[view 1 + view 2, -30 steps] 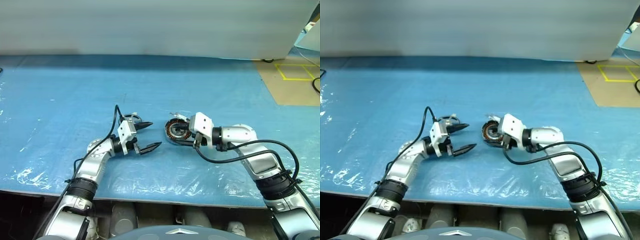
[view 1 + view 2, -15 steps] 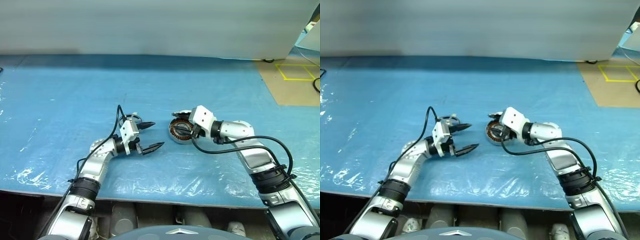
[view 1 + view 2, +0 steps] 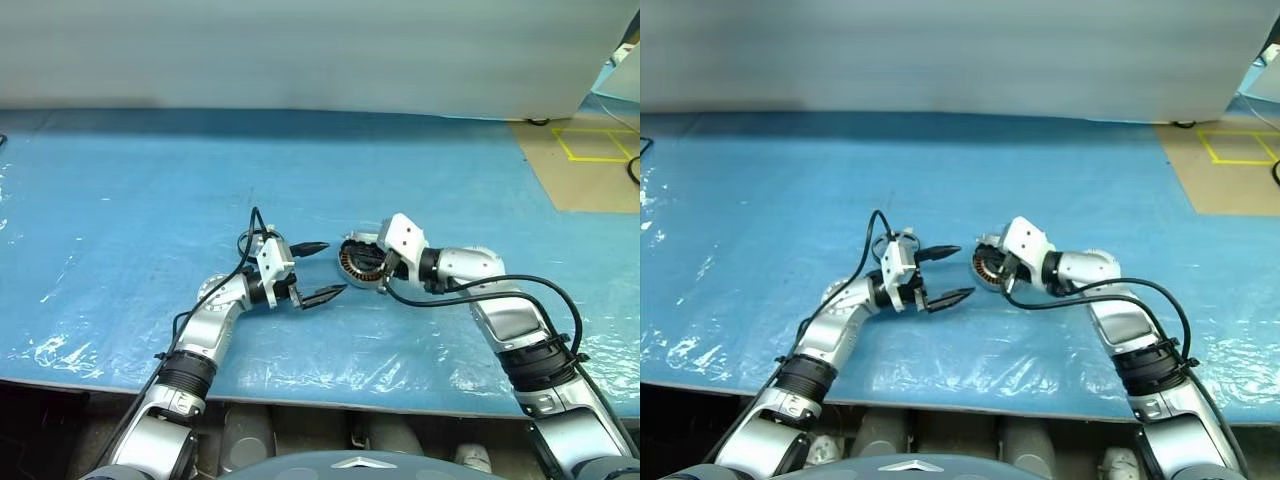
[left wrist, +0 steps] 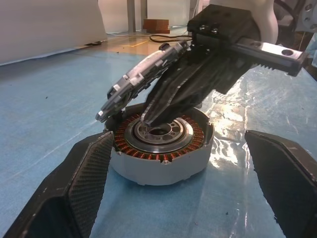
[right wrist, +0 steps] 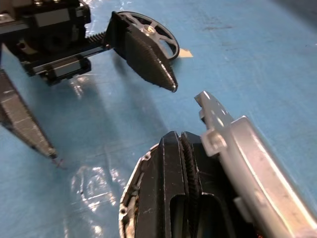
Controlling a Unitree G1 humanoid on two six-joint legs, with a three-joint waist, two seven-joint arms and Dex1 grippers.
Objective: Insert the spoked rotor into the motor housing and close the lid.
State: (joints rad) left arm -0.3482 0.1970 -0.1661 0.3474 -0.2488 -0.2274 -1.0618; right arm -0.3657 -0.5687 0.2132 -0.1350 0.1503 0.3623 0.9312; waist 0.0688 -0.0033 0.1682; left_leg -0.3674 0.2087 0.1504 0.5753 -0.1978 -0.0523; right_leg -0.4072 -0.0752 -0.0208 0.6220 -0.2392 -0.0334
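Your right gripper (image 4: pixel 151 116) has its two black fingers pressed tight together, with nothing between them. Their tips point down into the middle of the motor housing (image 4: pixel 161 161), right over the round silver hub inside the ring of copper windings. You cannot tell if the tips touch the hub.

The housing sits flat on the blue table cover (image 3: pixel 150 200). The lid (image 4: pixel 141 77) leans up at a slant on the far edge of the housing, resting against the back of your right fingers. It is not shut over the housing.

Your left gripper (image 3: pixel 322 270) has its two black fingers spread wide apart and holds nothing. It points sideways at the housing from just beside it. In the left wrist view the housing sits between the two fingers, but they do not touch it.

The spoked rotor (image 5: pixel 157 37) lies flat on the blue cover just behind your left gripper, partly hidden by one finger. It is not in the housing.
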